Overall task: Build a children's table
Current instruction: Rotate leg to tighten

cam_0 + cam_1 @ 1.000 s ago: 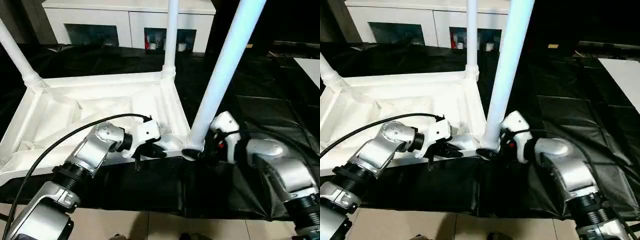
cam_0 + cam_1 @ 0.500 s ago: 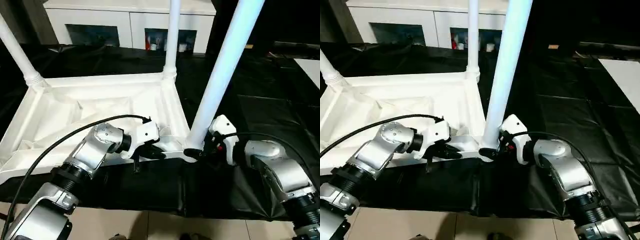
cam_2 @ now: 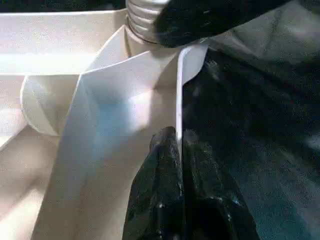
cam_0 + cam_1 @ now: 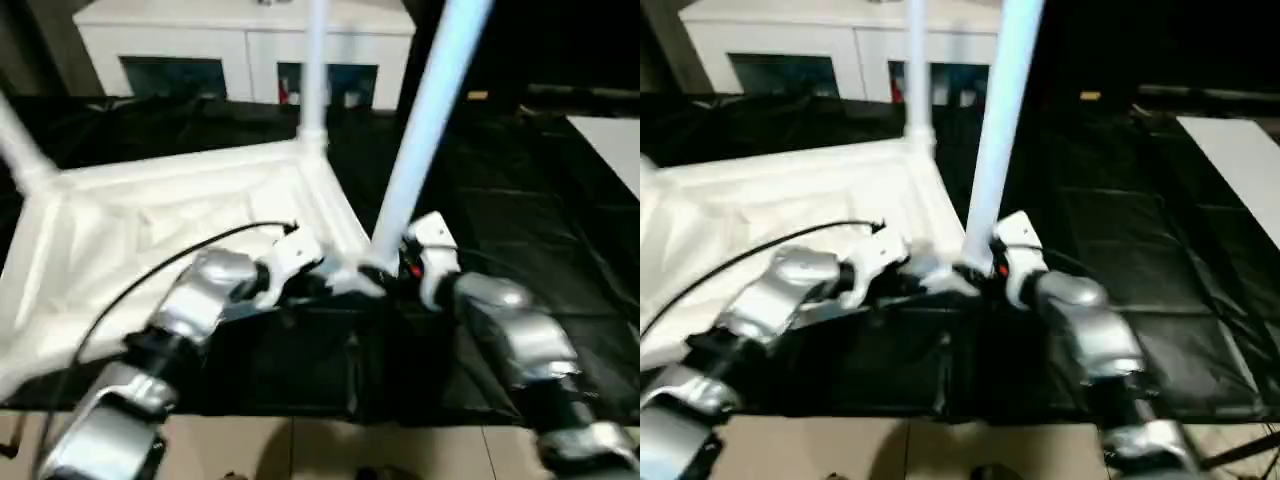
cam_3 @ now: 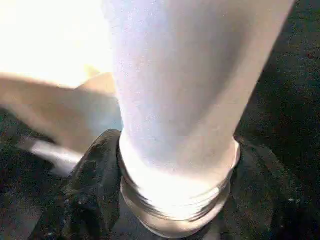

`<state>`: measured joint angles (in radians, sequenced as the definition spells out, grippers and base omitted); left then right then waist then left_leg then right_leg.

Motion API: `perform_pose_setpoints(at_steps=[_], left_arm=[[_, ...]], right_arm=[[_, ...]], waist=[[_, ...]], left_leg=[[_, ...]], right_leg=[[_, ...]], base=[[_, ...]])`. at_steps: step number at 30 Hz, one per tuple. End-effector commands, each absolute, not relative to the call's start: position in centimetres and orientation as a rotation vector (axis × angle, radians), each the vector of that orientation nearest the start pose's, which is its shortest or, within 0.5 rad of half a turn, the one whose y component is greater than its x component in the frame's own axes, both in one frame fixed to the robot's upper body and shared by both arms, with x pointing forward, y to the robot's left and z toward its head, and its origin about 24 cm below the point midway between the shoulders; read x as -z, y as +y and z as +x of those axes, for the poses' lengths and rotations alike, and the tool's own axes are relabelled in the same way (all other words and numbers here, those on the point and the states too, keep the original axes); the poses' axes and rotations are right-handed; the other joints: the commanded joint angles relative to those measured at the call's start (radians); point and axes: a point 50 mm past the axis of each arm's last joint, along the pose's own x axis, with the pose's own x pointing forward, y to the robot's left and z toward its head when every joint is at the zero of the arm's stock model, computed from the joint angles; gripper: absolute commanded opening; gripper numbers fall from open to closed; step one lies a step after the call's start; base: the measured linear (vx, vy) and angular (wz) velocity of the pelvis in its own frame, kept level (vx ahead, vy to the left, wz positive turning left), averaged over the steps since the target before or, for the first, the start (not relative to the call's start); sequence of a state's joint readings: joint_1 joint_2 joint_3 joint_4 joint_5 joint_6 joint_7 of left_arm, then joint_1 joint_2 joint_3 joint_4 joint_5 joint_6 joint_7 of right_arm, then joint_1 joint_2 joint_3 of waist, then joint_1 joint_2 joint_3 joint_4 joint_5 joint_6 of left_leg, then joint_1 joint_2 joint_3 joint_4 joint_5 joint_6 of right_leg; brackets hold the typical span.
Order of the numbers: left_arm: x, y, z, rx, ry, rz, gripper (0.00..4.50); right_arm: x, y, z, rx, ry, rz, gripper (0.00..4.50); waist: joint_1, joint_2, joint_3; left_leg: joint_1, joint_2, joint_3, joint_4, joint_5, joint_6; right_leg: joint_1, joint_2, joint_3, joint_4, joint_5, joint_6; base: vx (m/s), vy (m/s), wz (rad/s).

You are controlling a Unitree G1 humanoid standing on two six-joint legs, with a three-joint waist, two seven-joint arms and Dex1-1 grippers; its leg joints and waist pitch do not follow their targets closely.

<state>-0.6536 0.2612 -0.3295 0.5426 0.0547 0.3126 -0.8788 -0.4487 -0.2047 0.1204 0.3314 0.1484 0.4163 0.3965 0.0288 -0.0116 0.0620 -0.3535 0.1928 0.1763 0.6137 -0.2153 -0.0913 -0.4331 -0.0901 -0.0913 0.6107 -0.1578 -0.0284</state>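
The upturned tabletop [image 4: 150, 230] lies centre-left. The left pincer [image 3: 179, 150] pinches its thin side wall. Near the middle, the right pincer [image 4: 392, 272] clasps the base of the near leg [image 4: 425, 110], a black finger [image 5: 90, 195] on either side.

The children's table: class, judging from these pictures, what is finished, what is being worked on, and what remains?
Done: the tabletop lies underside up, with a far leg and a left leg standing in corner sockets. In hand: the left gripper pinches the tabletop's rim while the right gripper closes around the base of the near leg at its socket. Left: seating that leg; a fourth leg cannot be judged.
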Motion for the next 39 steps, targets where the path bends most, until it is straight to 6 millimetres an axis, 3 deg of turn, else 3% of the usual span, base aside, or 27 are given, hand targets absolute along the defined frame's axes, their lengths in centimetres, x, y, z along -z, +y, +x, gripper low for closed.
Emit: perform_pose_setpoints(at_steps=[1,2,5,10,12,14,22,24,26,29,30,32,37,38,39], left_arm=[[-7.3,9.5,34.9,0.921,0.402,0.393,0.0],[-7.3,9.4,35.0,0.904,0.402,0.389,0.0],[-7.3,8.6,35.5,0.849,0.4,0.366,0.0],[-7.4,8.2,35.6,0.841,0.396,0.365,0.0],[-7.4,8.2,35.6,0.842,0.395,0.364,0.0],[-7.4,8.4,35.6,0.842,0.395,0.366,0.0],[-7.3,9.4,35.0,0.899,0.391,0.395,0.0],[-7.3,9.8,34.8,0.921,0.391,0.407,0.0],[-7.2,10.1,34.7,0.94,0.397,0.415,0.0],[-7.1,10.5,33.9,1.059,0.391,0.433,0.0],[-7.1,10.5,33.6,1.102,0.391,0.433,0.0],[-7.3,10.7,32.9,1.2,0.39,0.426,0.0],[-7.6,10.6,31.4,1.367,0.425,0.405,0.0],[-7.6,10.7,31.3,1.378,0.429,0.422,0.0],[-7.5,10.8,31.3,1.383,0.434,0.428,0.0]], right_arm=[[-2.0,-13.7,32.4,-0.277,0.458,-0.072,2.74],[-1.8,-13.6,32.5,-0.244,0.462,-0.056,2.74],[-0.9,-11.7,32.8,-0.131,0.46,-0.021,2.73],[-1.1,-9.3,33.2,-0.122,0.427,0.006,2.73],[-1.8,-8.0,33.4,-0.201,0.386,0.027,2.73],[-2.4,-7.6,33.5,-0.248,0.348,0.045,3.29],[-5.3,-10.8,34.1,-0.339,0.235,-0.066,3.91],[-6.1,-12.0,33.6,-0.472,0.242,-0.151,3.91],[-6.4,-12.7,33.1,-0.559,0.251,-0.18,3.91],[-7.1,-14.2,31.4,-0.807,0.261,-0.249,3.91],[-7.1,-14.6,30.9,-0.86,0.27,-0.265,3.91],[-6.8,-15.3,29.8,-0.978,0.329,-0.301,3.91],[-6.9,-15.2,30.2,-0.982,0.324,-0.284,3.91],[-6.9,-15.0,30.3,-0.977,0.316,-0.289,3.91],[-6.9,-14.9,30.5,-0.974,0.315,-0.286,3.91]], waist=[[0.001,0.002,-0.078],[0.0,-0.002,-0.078],[0.002,0.008,-0.078],[-0.004,0.005,-0.079],[-0.005,0.0,-0.079],[-0.005,0.0,-0.078],[-0.01,0.001,-0.083],[-0.007,-0.002,-0.083],[-0.011,0.006,-0.082],[-0.007,0.002,-0.08],[-0.006,0.008,-0.081],[-0.005,0.006,-0.08],[0.007,0.006,-0.076],[0.011,0.008,-0.077],[0.017,0.01,-0.079]], left_leg=[[-0.007,0.018,-0.002,-0.068,-0.095,0.031],[-0.008,0.015,-0.005,-0.07,-0.11,0.026],[-0.004,0.016,-0.005,-0.071,-0.125,0.032],[-0.005,0.016,-0.006,-0.073,-0.146,0.03],[-0.007,0.016,-0.006,-0.073,-0.151,0.039],[-0.009,0.017,-0.007,-0.073,-0.146,0.048],[-0.017,0.016,-0.007,-0.067,-0.076,0.086],[-0.018,0.017,-0.008,-0.064,-0.063,0.111],[-0.019,0.015,-0.007,-0.063,-0.079,0.125],[-0.02,0.022,-0.009,-0.064,-0.104,0.138],[-0.017,0.021,-0.009,-0.064,-0.109,0.139],[-0.015,0.024,-0.009,-0.064,-0.121,0.133],[-0.006,0.03,-0.006,-0.069,-0.143,0.095],[0.0,0.03,-0.005,-0.068,-0.144,0.092],[0.015,0.032,0.0,-0.067,-0.147,0.086]], right_leg=[[0.07,-0.047,0.051,-0.08,-0.277,-0.161],[0.077,-0.046,0.047,-0.081,-0.305,-0.155],[0.074,-0.045,0.047,-0.084,-0.299,-0.153],[0.074,-0.047,0.047,-0.082,-0.289,-0.149],[0.077,-0.046,0.046,-0.081,-0.283,-0.149],[0.079,-0.046,0.047,-0.079,-0.269,-0.153],[0.087,-0.045,0.047,-0.068,-0.173,-0.181],[0.091,-0.044,0.047,-0.066,-0.137,-0.197],[0.091,-0.042,0.046,-0.07,-0.142,-0.202],[0.094,-0.045,0.047,-0.071,-0.167,-0.201],[0.091,-0.047,0.045,-0.074,-0.179,-0.205],[0.089,-0.045,0.045,-0.076,-0.194,-0.213],[0.076,-0.047,0.047,-0.08,-0.267,-0.209],[0.072,-0.046,0.048,-0.08,-0.264,-0.21],[0.061,-0.043,0.052,-0.078,-0.227,-0.228]], base=[[0.0,0.0,0.0],[0.0,0.0,0.0],[0.0,0.0,0.0],[0.0,0.0,0.0],[0.0,0.0,0.0],[0.0,0.0,0.0],[0.0,0.0,0.0],[0.0,0.0,0.0],[0.0,0.0,0.0],[0.0,0.0,0.0],[0.0,0.0,0.0],[0.0,0.0,0.0],[0.0,0.0,0.0],[0.0,0.0,0.0],[-0.002,-0.004,0.18]])
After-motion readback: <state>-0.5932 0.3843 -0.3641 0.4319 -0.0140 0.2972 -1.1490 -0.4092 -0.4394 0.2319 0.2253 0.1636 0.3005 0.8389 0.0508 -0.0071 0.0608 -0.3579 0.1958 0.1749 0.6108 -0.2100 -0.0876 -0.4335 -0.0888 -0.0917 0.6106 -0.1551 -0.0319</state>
